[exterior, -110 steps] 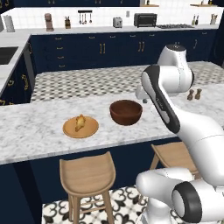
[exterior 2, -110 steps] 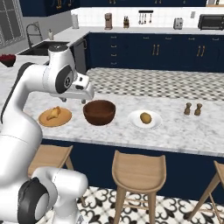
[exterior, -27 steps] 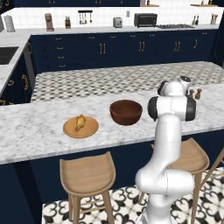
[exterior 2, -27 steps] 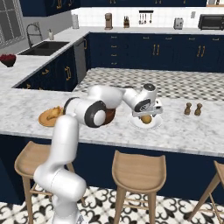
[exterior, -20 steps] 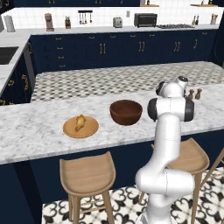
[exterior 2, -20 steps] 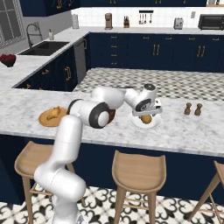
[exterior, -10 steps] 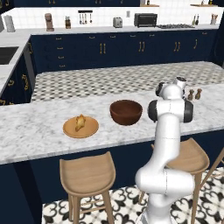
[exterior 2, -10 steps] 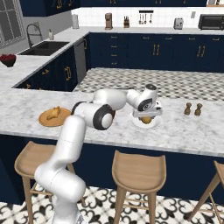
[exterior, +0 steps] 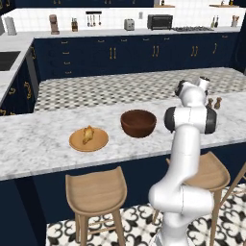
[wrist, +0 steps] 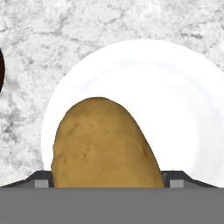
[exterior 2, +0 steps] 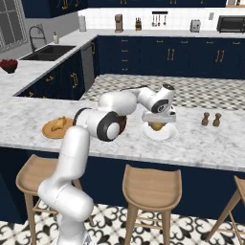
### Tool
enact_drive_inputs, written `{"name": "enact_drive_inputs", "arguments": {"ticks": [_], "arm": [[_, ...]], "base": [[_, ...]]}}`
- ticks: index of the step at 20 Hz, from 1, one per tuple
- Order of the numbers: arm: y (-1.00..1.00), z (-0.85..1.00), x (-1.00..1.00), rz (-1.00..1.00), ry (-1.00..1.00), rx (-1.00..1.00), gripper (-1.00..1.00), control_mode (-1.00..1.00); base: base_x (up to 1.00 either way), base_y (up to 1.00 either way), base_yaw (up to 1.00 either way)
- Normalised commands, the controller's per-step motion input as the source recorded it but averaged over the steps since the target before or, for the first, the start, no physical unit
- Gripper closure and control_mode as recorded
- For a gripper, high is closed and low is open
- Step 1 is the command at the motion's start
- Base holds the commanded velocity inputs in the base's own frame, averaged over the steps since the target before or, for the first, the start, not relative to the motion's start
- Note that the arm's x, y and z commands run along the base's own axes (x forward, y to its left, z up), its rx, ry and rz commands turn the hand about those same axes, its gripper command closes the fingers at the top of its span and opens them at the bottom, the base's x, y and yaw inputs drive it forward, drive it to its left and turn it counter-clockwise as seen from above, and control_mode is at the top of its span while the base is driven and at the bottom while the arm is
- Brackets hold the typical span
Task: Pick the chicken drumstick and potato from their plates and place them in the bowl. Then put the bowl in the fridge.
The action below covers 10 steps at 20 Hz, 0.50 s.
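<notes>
- The gripper (exterior 2: 157,125) is clamping the potato (wrist: 105,144) and lifting it just off the white plate (wrist: 183,109);
- closed roughly on centre, the fingers are holding the smooth potato between them.

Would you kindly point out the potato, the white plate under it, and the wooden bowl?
potato (wrist: 105,144): hand view, middle of its tan skin.
white plate (wrist: 179,109): hand view, bare surface beside the potato.
bowl (exterior: 138,126): left base view, front of its outer wall.

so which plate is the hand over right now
The white plate under the potato, right of the bowl; the wooden plate carries the drumstick.
</notes>
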Motion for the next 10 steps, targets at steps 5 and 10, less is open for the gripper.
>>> {"name": "enact_drive_inputs", "arguments": {"ticks": [5,10], "arm": [[0.91,0.58,-0.57,0.00,0.00,0.11,1.00,-1.00],[1.00,0.43,-0.46,0.00,0.00,0.01,1.00,-1.00]], "base": [[0.00,0.00,0.00],[0.00,0.00,0.00]]}}
